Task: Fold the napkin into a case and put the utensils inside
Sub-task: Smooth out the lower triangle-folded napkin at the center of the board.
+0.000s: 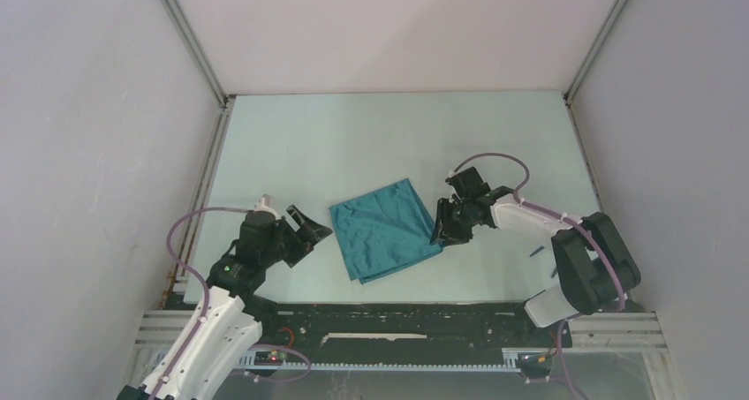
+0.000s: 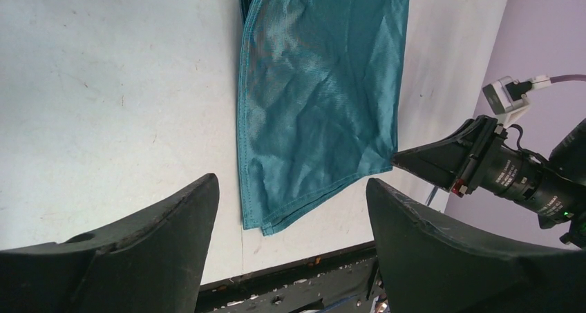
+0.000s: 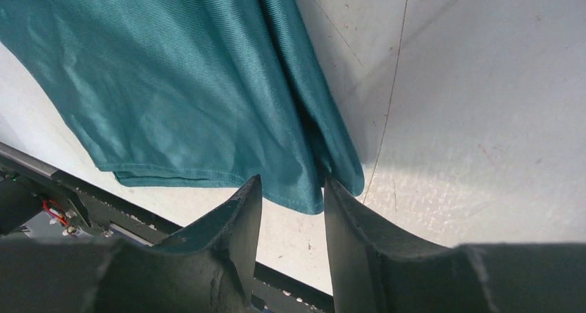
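Well, nearest you, the black rail (image 1: pixel 397 316) ran along the table's front edge, with the left arm's base at about 7 o'clock and the right arm's at about 5 o'clock.

Your left arm reached up and inward toward 1 o'clock, its wrist bent so the left gripper (image 1: pixel 311 226) pointed at the cloth from the 9 o'clock side. That pincer was released, its jaws spread wide, holding nothing and standing just short of the cloth's edge.

Your right arm folded back on itself, its elbow out at 4 o'clock and its forearm stretched toward 9 o'clock. This brought the right gripper (image 1: pixel 442 228) down at the cloth's 3 o'clock edge, close to the near-right corner. Its jaws were drawn in to a narrow gap but not clenched. In the wrist view bare table showed between the fingers (image 3: pixel 235 230), and the cloth's corner lay right at the mouth of that gap, brushing one fingertip.

The napkin (image 1: pixel 386 230) lay flat between the two grippers, near the table's middle. It was teal, shiny, creased and folded into layers, and sat turned with one corner toward 1 o'clock.

Beyond it, the pale table (image 1: pixel 353 144) stretched to the far wall (image 1: pixel 397 29). Plain walls closed in both sides, and metal posts (image 1: pixel 190 42) ran up the corners.
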`<state>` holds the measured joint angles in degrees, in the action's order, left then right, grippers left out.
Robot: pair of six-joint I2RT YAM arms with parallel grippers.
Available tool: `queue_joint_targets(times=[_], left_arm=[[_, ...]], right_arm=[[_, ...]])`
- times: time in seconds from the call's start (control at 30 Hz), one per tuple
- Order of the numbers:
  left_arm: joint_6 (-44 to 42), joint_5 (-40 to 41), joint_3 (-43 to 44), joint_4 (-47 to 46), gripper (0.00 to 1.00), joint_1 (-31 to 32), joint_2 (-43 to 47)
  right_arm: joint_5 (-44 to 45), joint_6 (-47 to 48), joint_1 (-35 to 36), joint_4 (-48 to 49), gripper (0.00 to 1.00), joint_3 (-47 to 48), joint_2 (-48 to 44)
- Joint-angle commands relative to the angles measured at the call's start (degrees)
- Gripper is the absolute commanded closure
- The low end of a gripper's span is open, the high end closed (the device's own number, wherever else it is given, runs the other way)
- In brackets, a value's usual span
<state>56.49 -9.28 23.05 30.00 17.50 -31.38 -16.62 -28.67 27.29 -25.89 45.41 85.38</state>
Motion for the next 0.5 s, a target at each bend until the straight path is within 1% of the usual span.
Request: queue_joint_targets(times=[0.0,0.07,0.13,0.23,0.3,0.37,0.47], left_arm=[[-0.90,-0.48,2.88,-2.01,0.16,-0.31,0.02],[-0.86,-0.48,2.73,-2.01,0.16,-0.35,-0.08],[-0.85,-0.50,2.70,-2.14,0.16,-0.36,-0.17],[-0.95,-0.46,2.87,-2.25,0.16,-0.35,-0.36],[-0.94,-0.52,2.88,-2.33,0.16,-0.36,-0.55],[-0.94,-0.66,2.88,-2.46,0.16,-0.36,-0.69],[-0.94,-0.76,2.80,-2.78,0.16,-0.31,-0.79]], right_arm=[[-0.41,1.76,-0.39,2.26,0.54,-0.21,1.29],[-0.26,1.78,-0.38,2.25,0.56,-0.17,1.65],[-0.26,1.85,-0.39,2.18,0.61,-0.16,1.44],[0.65,1.77,-0.51,1.47,0.78,-0.13,-0.20],[0.43,1.84,-1.09,0.85,0.85,-0.14,-1.46],[0.20,2.16,-1.95,0.17,0.90,-0.09,-2.24],[0.76,3.08,-3.02,-0.79,0.92,-0.14,-2.59]])
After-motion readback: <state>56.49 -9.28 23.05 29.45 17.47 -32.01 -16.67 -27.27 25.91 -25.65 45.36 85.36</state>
